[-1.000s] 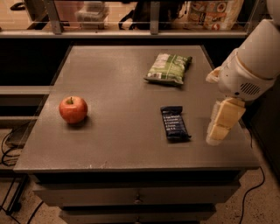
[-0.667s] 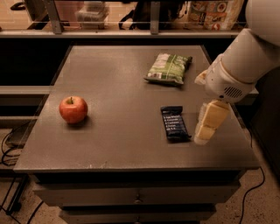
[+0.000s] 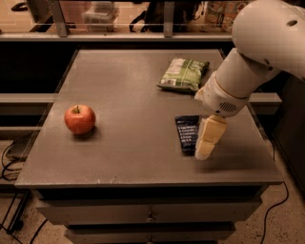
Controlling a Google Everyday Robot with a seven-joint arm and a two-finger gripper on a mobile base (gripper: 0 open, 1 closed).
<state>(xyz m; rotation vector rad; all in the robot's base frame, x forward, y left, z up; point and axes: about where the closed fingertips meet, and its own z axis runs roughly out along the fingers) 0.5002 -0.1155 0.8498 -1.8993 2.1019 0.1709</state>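
Note:
My gripper [image 3: 205,151] hangs from the white arm at the right of the grey table [image 3: 128,100], its pale fingers pointing down. It hovers over the right edge of a dark snack bar [image 3: 187,133] lying flat near the table's front right, partly covering it. A green chip bag [image 3: 184,74] lies behind the bar, toward the back right. A red apple [image 3: 79,119] stands at the left side, well away from the gripper.
The table has drawers [image 3: 147,214] below its front edge. A rail and shelf with cluttered items [image 3: 102,12] run along the back. Cables [image 3: 9,157] trail on the floor at the left and right.
The arm has swung leftward, carrying the gripper from beside the snack bar's right to over its right edge. The apple, bag and bar have not moved.

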